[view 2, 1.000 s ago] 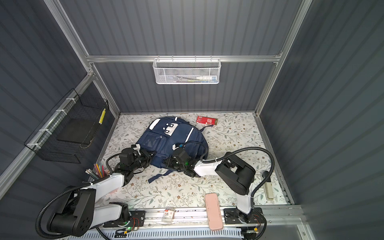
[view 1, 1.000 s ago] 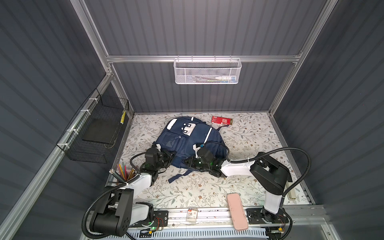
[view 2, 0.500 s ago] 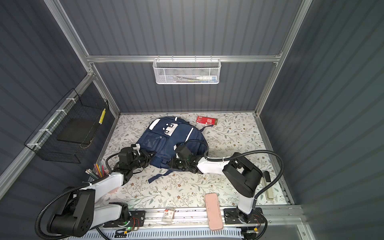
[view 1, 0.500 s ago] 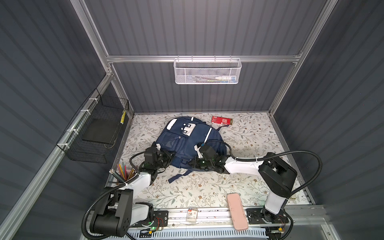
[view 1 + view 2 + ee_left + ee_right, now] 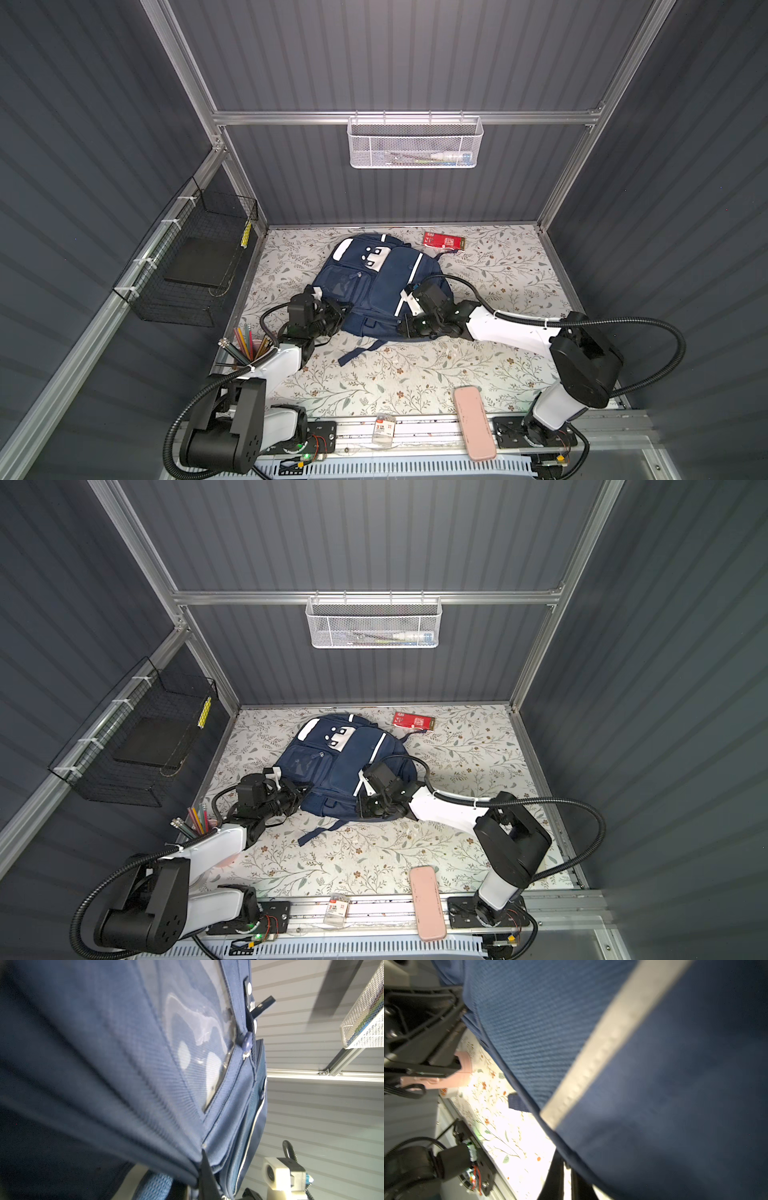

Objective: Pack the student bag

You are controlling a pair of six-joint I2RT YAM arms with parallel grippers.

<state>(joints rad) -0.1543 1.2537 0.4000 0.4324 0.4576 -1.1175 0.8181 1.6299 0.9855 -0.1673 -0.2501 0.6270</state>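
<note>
The student bag [image 5: 374, 291] lies mid-table, its near-left edge pinched by the closed left gripper [image 5: 338, 316], with the closed right gripper [image 5: 404, 330] at its near-right edge. The left-wall black wire basket [image 5: 183, 299] holds a dark slab [image 5: 203, 262], the far white mesh basket [image 5: 415, 139] pens [image 5: 415, 157], the near-left cup [image 5: 258, 345] pencils [image 5: 243, 341]. Print on the far red carton [image 5: 444, 242] is unreadable.

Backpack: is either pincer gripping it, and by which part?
Both hold the navy backpack: left pincer on the seam at its near-left corner, right pincer on its near edge beside a white stripe.

red carton [image 5: 443, 242], pink case [image 5: 474, 423], pencil cup [image 5: 248, 348], mesh basket [image 5: 415, 141]
</note>
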